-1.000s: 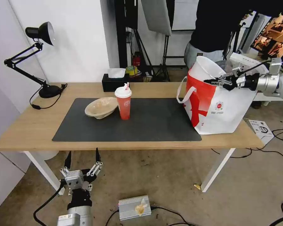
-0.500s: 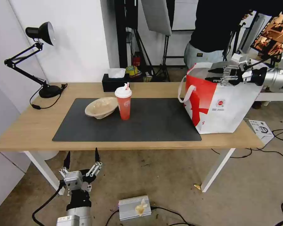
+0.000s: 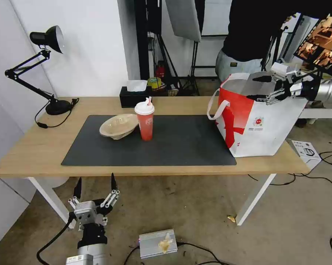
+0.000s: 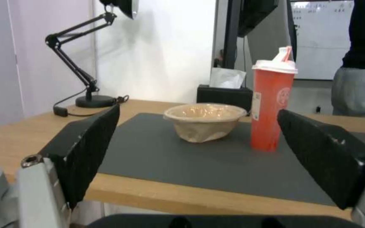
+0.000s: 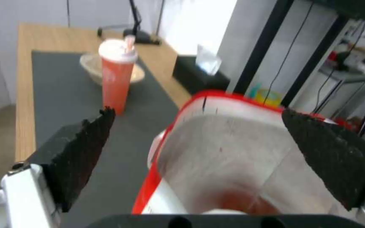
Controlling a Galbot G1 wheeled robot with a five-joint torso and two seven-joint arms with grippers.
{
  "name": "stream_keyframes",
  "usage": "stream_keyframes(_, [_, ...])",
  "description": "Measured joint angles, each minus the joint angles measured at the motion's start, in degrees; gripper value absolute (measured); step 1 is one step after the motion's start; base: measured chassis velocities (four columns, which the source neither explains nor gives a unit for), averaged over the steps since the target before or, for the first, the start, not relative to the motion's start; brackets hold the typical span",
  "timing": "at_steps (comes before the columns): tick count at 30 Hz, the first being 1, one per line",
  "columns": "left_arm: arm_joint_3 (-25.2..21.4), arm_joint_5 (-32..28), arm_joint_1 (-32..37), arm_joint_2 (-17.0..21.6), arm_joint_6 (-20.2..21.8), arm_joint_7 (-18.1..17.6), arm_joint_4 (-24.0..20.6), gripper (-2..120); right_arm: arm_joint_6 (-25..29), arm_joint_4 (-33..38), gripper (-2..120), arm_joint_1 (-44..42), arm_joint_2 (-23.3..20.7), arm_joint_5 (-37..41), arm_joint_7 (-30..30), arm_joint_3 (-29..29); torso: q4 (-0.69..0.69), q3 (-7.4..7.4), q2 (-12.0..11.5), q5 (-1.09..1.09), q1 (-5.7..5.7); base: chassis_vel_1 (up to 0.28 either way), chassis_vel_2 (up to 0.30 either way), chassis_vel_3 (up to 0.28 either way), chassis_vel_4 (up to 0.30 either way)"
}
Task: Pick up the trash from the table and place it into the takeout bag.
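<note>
Trash pieces are sitting two in number on the dark grey mat [image 3: 151, 141]: one red cup [image 3: 145, 121] with lid and straw, and one beige pulp bowl [image 3: 118, 126] touching it on the robot's left. One takeout bag [image 3: 256, 119] is standing at the right end of the table [image 3: 33, 151], and a pale round shape is showing blurred deep inside its foil lining. Right gripper [image 3: 262, 88] is hovering over the bag's mouth, fingers spread apart and empty. Left gripper [image 3: 95, 182] is hovering in front of the table's front edge, above the table top, fingers likewise apart. One black tissue box [image 3: 133, 96] and one desk lamp [image 3: 44, 66] are sitting along the far edge.
</note>
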Motion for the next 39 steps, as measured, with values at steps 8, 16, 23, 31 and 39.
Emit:
stream_keyframes(8, [-0.84, -0.56, -0.43, 0.47, -0.05, -0.04, -0.24, 100, 0.76, 11.58, 100, -9.05, -2.65, 9.40, 13.36, 7.76, 0.00, 0.00, 0.00, 0.00, 0.00, 0.000, 0.000, 0.000, 0.000])
stream_keyframes(16, [-0.75, -1.01, -1.04, 0.61, 0.00, -0.04, 0.12, 100, 4.82, 33.58, 100, -26.98, -5.08, 15.37, 35.65, 20.42, 0.01, 0.00, 0.00, -0.02, 0.00, 0.000, 0.000, 0.000, 0.000])
stream_keyframes(23, [-0.72, -1.34, -1.54, 0.62, 0.00, -0.04, 0.45, 100, 10.19, 49.06, 100, -45.07, -1.93, 14.36, 52.75, 29.44, 0.00, 0.00, 0.00, -0.01, -0.01, 0.000, 0.000, 0.000, 0.000])
stream_keyframes(31, [-0.78, -2.65, -1.97, 0.94, 0.20, -0.11, 0.38, 100, 15.21, 60.91, 100, -63.26, 7.98, -1.58, 69.76, 33.91, -0.01, 0.00, 0.01, -0.01, -0.01, 0.000, 0.000, 0.000, 0.000])
stream_keyframes(39, [-1.48, -3.41, -2.29, 1.01, 0.53, -0.11, 0.23, 100, 16.94, 64.08, 100, -71.68, 16.56, -12.50, 80.45, 31.52, 0.00, 0.00, 0.01, -0.01, -0.01, 0.000, 0.000, 0.000, 0.000])
